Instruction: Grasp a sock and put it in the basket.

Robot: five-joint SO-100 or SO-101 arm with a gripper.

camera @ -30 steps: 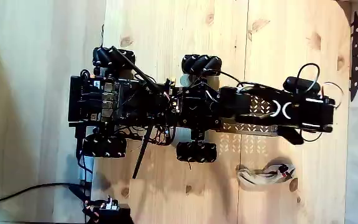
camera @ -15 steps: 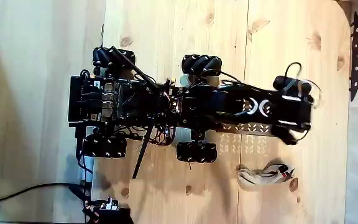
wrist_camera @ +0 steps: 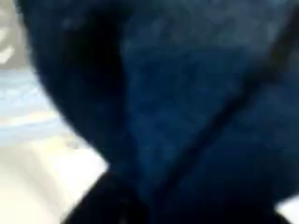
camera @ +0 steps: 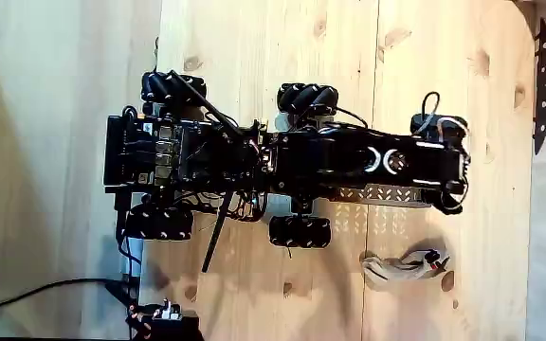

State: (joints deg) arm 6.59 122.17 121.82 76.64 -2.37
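Wrist view: I see blurred dark fabric (wrist_camera: 177, 103) up close; gripper state – can't tell. Fixed view: arm (camera: 377, 163) lies over basket (camera: 387, 195), beige sock (camera: 401, 267) nearby.

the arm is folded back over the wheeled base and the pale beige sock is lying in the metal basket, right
Not quite. In the fixed view the pale beige sock lies on the wooden table, below the perforated metal basket in the picture and apart from it, not inside. The arm isn't folded back either: it stretches out beyond the wheeled base.
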